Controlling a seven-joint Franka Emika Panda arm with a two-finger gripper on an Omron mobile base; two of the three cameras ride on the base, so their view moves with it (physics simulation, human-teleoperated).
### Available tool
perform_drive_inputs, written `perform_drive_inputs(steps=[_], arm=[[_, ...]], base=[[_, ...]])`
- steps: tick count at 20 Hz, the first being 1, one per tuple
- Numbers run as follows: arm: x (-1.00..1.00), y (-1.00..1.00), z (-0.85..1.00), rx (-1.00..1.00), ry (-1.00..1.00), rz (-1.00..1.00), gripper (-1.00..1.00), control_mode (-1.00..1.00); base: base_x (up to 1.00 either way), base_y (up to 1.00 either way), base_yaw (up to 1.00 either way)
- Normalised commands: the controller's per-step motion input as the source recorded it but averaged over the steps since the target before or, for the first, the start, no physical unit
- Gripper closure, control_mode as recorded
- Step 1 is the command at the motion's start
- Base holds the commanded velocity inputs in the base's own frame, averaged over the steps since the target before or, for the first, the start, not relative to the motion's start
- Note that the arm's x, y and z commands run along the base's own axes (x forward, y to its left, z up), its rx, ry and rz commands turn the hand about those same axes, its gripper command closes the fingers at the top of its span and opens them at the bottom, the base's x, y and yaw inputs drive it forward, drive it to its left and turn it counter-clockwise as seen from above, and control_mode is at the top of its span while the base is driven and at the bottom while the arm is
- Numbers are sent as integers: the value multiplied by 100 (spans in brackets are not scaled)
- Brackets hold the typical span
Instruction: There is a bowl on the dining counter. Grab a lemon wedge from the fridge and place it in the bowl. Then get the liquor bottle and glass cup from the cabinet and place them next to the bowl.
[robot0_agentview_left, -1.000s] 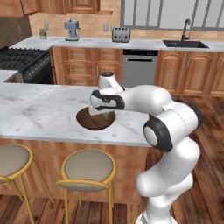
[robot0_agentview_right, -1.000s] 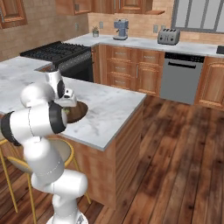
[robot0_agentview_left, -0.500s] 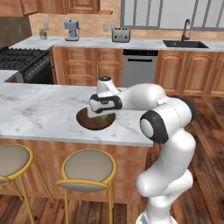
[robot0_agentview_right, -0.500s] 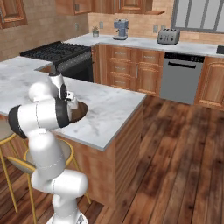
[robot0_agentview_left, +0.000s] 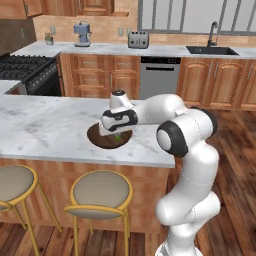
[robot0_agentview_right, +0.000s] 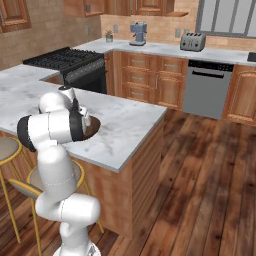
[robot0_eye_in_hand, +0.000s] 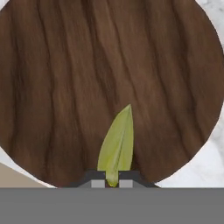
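The dark brown bowl (robot0_agentview_left: 96, 136) rests on the marble dining counter (robot0_agentview_left: 45, 125), close to its front edge. My gripper (robot0_agentview_left: 116, 132) hangs just over the bowl, pointing down and shut on the lemon wedge (robot0_agentview_left: 117, 136). From the hand, the yellow-green lemon wedge (robot0_eye_in_hand: 117, 144) sticks out from between the closed tips of the gripper (robot0_eye_in_hand: 112, 183), with the wooden bowl (robot0_eye_in_hand: 87, 78) close beneath it. From the right, my forearm covers most of the bowl (robot0_agentview_right: 93, 128) on the counter (robot0_agentview_right: 125, 120). The fridge, liquor bottle and glass cup are out of view.
Two yellow-framed stools (robot0_agentview_left: 100, 192) (robot0_agentview_left: 14, 181) stand under the counter's front edge. The back worktop carries a toaster (robot0_agentview_left: 138, 39) and a coffee machine (robot0_agentview_left: 82, 34), with a sink (robot0_agentview_left: 211, 49) to the right. A black stove (robot0_agentview_left: 25, 67) is at the left.
The hand has sunk a little toward the bowl with the lemon wedge in it, and the elbow has swung to the right. The bowl has not moved.
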Motion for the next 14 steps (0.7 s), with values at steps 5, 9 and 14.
perform_drive_inputs(steps=[5, 9, 14], arm=[[11, 5, -22, -1, 0, 0, 100, -100], [14, 8, -22, -2, 0, 0, 100, -100], [4, 9, -13, -2, 0, 0, -100, -100]], base=[[0, 0, 0], [0, 0, 0], [0, 0, 0]])
